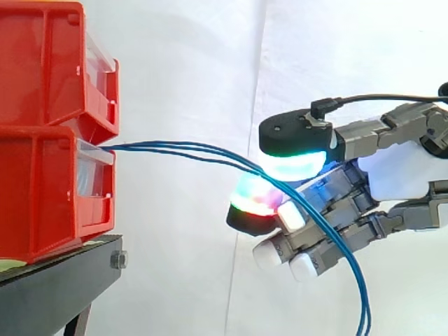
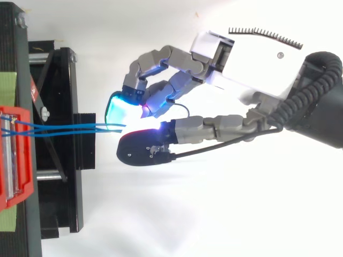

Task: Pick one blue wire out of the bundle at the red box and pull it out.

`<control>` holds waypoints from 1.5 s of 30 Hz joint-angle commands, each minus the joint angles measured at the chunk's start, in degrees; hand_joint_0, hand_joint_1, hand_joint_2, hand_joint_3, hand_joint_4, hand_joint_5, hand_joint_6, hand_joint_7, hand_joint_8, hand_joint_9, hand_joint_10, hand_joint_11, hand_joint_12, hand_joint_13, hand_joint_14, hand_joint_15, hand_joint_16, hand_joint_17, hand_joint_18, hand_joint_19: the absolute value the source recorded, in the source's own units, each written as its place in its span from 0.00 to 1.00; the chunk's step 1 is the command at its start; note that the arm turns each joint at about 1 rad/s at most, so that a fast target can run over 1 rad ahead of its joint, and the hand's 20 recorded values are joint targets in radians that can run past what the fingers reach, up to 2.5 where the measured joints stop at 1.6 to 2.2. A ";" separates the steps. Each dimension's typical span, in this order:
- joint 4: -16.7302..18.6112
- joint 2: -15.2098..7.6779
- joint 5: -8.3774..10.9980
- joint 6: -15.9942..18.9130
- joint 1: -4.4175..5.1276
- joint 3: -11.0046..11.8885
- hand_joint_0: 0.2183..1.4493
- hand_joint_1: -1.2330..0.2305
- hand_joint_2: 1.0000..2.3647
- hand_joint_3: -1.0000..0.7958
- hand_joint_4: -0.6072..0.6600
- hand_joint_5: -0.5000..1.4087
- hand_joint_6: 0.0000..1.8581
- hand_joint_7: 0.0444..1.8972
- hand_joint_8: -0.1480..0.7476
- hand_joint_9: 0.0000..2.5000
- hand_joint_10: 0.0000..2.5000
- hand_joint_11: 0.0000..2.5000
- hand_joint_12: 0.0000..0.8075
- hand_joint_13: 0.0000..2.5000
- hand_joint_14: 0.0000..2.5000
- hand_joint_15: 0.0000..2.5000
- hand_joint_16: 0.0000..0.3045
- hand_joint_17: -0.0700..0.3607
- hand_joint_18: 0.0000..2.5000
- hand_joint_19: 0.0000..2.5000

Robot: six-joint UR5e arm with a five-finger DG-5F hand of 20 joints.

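Thin blue wires (image 1: 182,148) come out of the front of the lower red box (image 1: 42,196), just under the upper red box (image 1: 42,63). They run level to the right into my hand (image 1: 392,171). A green-cyan pad (image 1: 294,166) from above and a red-green pad (image 1: 253,199) from below close together on the strands. Past the pinch the wires hang down across the curled fingers to the bottom edge. From above, the wires (image 2: 64,128) cross from the red box (image 2: 16,166) and end between two pads of the hand (image 2: 241,64). How many strands are pinched I cannot tell.
The red boxes sit on a black stand (image 1: 56,287), whose frame (image 2: 59,160) spreads under the wires in the top view. A white curtain hangs behind. A strip of green tape (image 2: 8,75) lies on the stand at the left.
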 commanded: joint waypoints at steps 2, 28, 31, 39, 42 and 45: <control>0.03 0.01 -0.06 0.00 0.06 0.05 0.39 0.31 0.01 0.47 0.80 0.17 0.43 0.47 0.61 0.37 0.00 0.25 0.56 0.29 0.00 0.14 0.20 0.47 0.26 0.16; 0.82 0.01 0.03 0.97 0.15 -0.04 0.26 0.33 0.01 0.34 0.70 0.16 0.45 0.49 0.61 0.38 0.01 0.27 0.57 0.29 0.00 0.15 0.19 0.47 0.25 0.18; 1.08 0.01 0.03 3.52 0.24 0.05 0.29 0.31 0.01 0.38 0.69 0.16 0.46 0.49 0.60 0.38 0.01 0.28 0.56 0.29 0.01 0.15 0.19 0.46 0.26 0.18; 0.82 0.01 0.03 7.12 0.33 0.05 0.32 0.29 0.01 0.44 0.69 0.15 0.48 0.46 0.59 0.37 0.01 0.28 0.56 0.29 0.00 0.15 0.19 0.47 0.27 0.17; 0.38 0.01 -0.32 8.96 0.42 0.05 0.32 0.30 0.01 0.45 0.68 0.15 0.48 0.45 0.59 0.37 0.01 0.27 0.56 0.29 0.01 0.14 0.20 0.48 0.27 0.18; 0.38 0.01 -0.76 10.46 0.42 -0.04 0.32 0.31 0.01 0.46 0.68 0.16 0.48 0.46 0.60 0.37 0.00 0.27 0.57 0.30 0.00 0.15 0.20 0.48 0.27 0.17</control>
